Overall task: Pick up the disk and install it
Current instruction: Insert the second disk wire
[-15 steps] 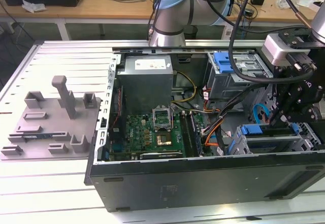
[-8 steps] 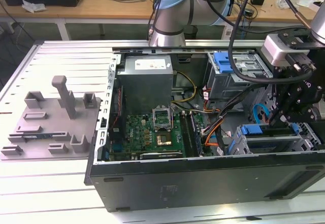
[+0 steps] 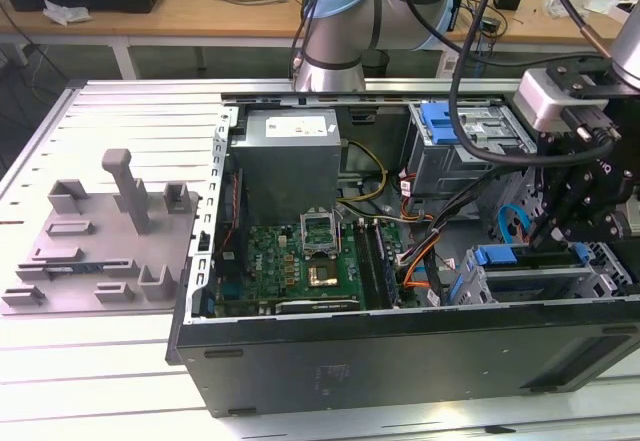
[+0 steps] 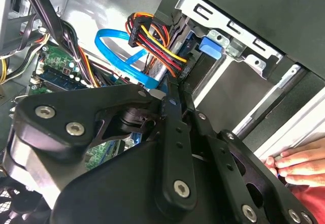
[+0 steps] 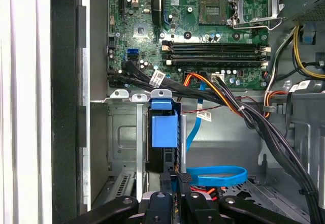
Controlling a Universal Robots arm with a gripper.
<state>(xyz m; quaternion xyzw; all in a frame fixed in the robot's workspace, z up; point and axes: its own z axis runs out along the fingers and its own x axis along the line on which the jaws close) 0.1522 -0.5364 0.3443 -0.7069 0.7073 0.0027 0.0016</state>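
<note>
The disk (image 5: pixel 164 127) stands on edge in a metal drive bay of the open computer case (image 3: pixel 400 351), its blue carrier frame facing the first wrist view. That blue frame also appears in the second wrist view as the disk's carrier (image 4: pixel 210 47) and in the exterior view as the disk's blue edge (image 3: pixel 497 255), in the lower bay at the exterior view's right. My gripper (image 5: pixel 176 179) is at the disk's end, fingers closed with something thin between them. The second wrist view has the gripper (image 4: pixel 171 84) beside the cable plugs. From outside, the gripper (image 3: pixel 558 229) hangs over that bay.
A blue flat cable (image 5: pixel 216 176) and an orange-black wire bundle (image 4: pixel 152 36) crowd the bay. A second bay with a blue caddy (image 3: pixel 445 121) lies behind. The grey power-supply box (image 3: pixel 288 156), the motherboard (image 3: pixel 300 266) and a grey fixture (image 3: pixel 110 231) lie leftward. A person's hand (image 4: pixel 299 164) rests beyond the case edge.
</note>
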